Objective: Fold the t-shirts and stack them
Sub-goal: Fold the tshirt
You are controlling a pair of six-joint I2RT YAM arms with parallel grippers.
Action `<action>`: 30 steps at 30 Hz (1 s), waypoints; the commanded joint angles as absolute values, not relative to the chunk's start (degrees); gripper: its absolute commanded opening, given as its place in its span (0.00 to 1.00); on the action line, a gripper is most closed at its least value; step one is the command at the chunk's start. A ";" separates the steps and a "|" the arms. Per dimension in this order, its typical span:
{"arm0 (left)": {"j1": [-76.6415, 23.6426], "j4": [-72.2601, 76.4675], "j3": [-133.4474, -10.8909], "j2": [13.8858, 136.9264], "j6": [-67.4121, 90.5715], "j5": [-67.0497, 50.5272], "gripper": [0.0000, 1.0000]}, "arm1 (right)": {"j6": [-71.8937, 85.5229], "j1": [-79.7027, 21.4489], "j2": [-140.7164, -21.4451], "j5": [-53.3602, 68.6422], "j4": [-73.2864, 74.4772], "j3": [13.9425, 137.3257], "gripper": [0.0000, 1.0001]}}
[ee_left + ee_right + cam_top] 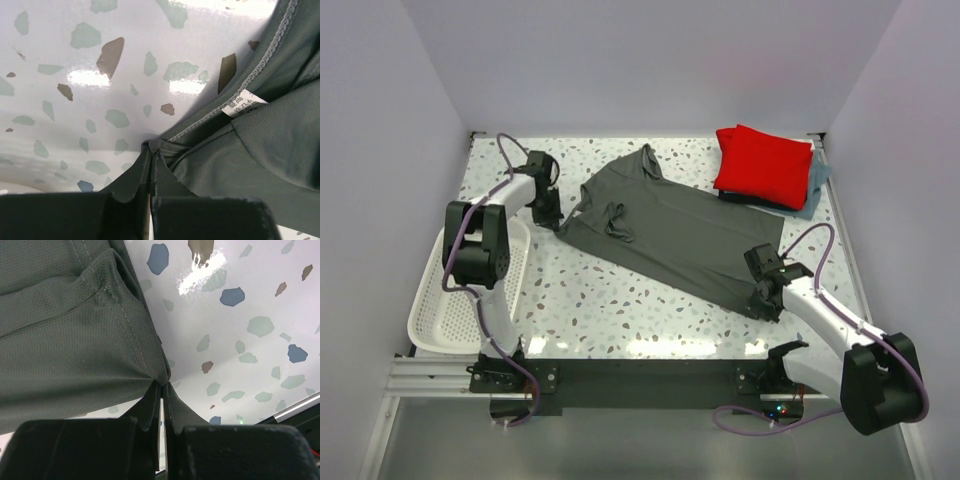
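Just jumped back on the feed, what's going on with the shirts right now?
Both hands are shut on the dark grey t-shirt, which lies on the table with its near side folded over. The left hand pinches its left corner and the right hand pinches its near right corner. A folded red t-shirt tops a stack at the far right, with a light blue-grey one showing underneath. A white basket sits at the left edge.

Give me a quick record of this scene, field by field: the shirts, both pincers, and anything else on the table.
partly folded shirt: dark grey t-shirt, on the table with its near side folded over
left pincer: shut on its left corner
right pincer: shut on its near right corner
stack: folded red t-shirt atop light blue-grey t-shirt, far right corner
other: white basket, near left edge
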State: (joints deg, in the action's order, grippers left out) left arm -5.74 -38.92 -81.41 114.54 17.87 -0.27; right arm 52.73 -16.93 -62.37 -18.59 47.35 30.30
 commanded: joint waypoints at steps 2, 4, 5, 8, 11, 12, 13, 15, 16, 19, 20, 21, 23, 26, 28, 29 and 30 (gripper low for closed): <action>-4.13 -37.00 -79.81 110.48 19.16 2.29 0.00 | 54.75 -16.96 -63.81 -22.33 50.53 32.43 0.00; -4.04 -36.83 -79.72 110.48 19.16 1.76 0.00 | 54.76 -16.96 -63.63 -22.67 50.54 32.52 0.00; -4.04 -36.91 -79.80 110.48 19.16 1.84 0.00 | 54.76 -16.96 -63.63 -22.68 50.54 32.52 0.00; -3.87 -37.18 -80.15 110.65 19.16 2.20 0.00 | 54.93 -17.05 -63.63 -22.94 50.71 32.61 0.00; -3.52 -37.53 -80.68 110.30 19.34 2.37 0.00 | 55.02 -16.96 -63.81 -23.03 50.80 32.70 0.00; -3.52 -37.44 -80.68 110.13 19.34 2.03 0.00 | 55.02 -16.96 -63.81 -23.03 50.89 32.70 0.00; -3.52 -37.35 -80.77 110.21 19.16 1.41 0.02 | 54.93 -17.05 -63.72 -23.03 50.71 32.61 0.00; -3.60 -37.00 -81.21 110.21 18.90 -0.95 0.13 | 54.76 -16.96 -63.81 -23.03 50.54 32.78 0.00; -3.78 -37.00 -81.38 110.13 18.81 -1.58 0.17 | 54.76 -17.05 -63.72 -23.11 50.54 32.87 0.00; -4.83 -37.53 -82.96 109.69 18.55 -2.02 0.40 | 54.58 -16.96 -63.37 -23.20 50.71 33.05 0.00; -5.01 -37.79 -83.32 109.43 18.54 -1.93 0.46 | 54.58 -16.96 -63.28 -23.29 50.97 33.31 0.08; -5.27 -37.88 -83.49 108.73 18.63 -1.85 0.48 | 54.58 -17.05 -63.19 -23.38 51.24 33.57 0.14; -5.45 -37.97 -84.02 107.85 18.90 -1.76 0.55 | 54.75 -17.05 -62.32 -23.73 51.85 34.10 0.29; -6.06 -38.14 -84.29 105.83 19.07 -1.32 0.58 | 54.84 -17.05 -61.09 -23.99 52.82 35.41 0.53; -7.38 -37.97 -83.85 103.98 19.07 -0.97 0.58 | 54.84 -17.05 -60.38 -24.08 53.17 36.12 0.61; -8.08 -37.71 -83.67 103.37 19.07 -0.71 0.58 | 54.76 -17.05 -59.68 -24.08 53.17 36.82 0.64; -9.91 -37.44 -83.41 102.14 19.07 -0.70 0.58 | 54.76 -16.96 -59.33 -23.65 53.00 37.17 0.66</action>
